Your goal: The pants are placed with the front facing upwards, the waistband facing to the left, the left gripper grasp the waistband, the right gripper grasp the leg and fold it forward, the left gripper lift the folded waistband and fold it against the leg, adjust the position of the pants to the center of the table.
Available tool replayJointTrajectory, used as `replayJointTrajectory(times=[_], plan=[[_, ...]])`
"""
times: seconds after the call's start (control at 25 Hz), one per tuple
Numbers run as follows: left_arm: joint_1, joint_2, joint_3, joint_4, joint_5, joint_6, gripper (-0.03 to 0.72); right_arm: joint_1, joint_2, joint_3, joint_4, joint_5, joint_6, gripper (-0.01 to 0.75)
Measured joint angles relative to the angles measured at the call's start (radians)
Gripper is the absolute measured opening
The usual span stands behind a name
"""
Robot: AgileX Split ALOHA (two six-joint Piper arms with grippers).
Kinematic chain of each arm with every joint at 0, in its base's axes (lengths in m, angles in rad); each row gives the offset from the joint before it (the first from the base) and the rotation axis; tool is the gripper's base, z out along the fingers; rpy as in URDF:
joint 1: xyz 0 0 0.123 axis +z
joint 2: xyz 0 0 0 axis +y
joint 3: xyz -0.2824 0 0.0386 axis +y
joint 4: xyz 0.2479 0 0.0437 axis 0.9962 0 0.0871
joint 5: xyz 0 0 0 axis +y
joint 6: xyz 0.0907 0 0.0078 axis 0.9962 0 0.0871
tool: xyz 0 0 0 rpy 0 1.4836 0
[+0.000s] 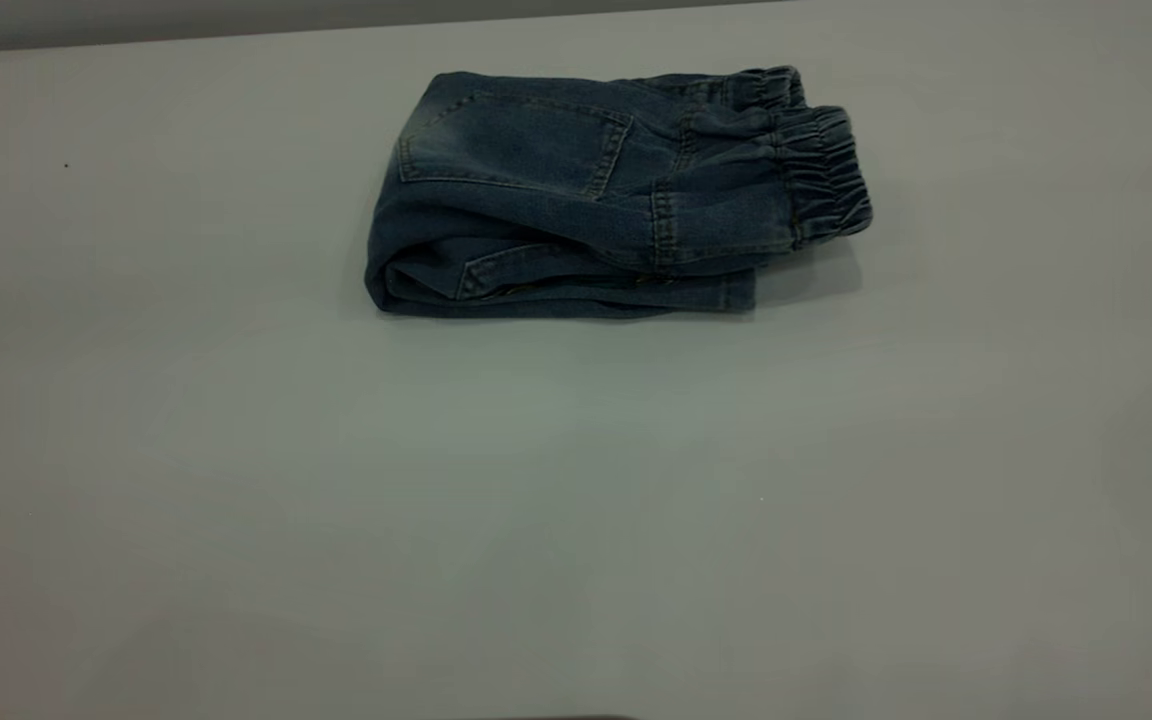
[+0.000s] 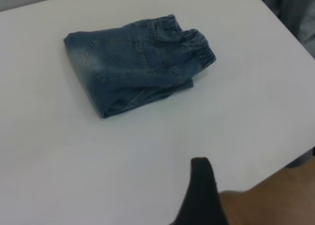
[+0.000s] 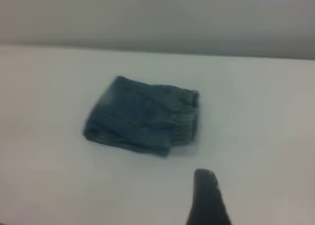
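The pants [image 1: 556, 190] lie folded into a compact blue denim bundle on the far middle of the table [image 1: 576, 500], a stitched pocket on top. The gathered waistband [image 1: 826, 170] sticks out at the bundle's right end. Neither gripper appears in the exterior view. In the left wrist view a black part of the left gripper [image 2: 202, 185] shows well short of the pants [image 2: 133, 62], over bare table near its edge. In the right wrist view a black part of the right gripper [image 3: 206, 195] hangs apart from the pants [image 3: 138, 116]. Nothing touches the cloth.
The table's edge [image 2: 275, 168] runs close to the left gripper, with brown floor [image 2: 275, 200] beyond it. A grey shape [image 2: 295, 13] stands past the table's far corner. A grey wall [image 3: 157, 13] rises behind the table's back edge.
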Motion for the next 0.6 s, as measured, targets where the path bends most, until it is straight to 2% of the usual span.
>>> replayJointTrajectory(times=[0.16, 0.44, 0.6], plan=[[0.0, -0.11, 0.111, 0.017, 0.0, -0.001, 0.497, 0.0, -0.124, 0.115, 0.036, 0.001, -0.005, 0.406], [0.0, -0.256, 0.388, 0.155, -0.006, -0.003, 0.497, 0.0, -0.146, 0.316, 0.074, -0.005, -0.111, 0.406], [0.0, -0.29, 0.535, 0.196, -0.07, -0.003, 0.497, 0.0, -0.146, 0.442, 0.086, -0.054, -0.15, 0.406]])
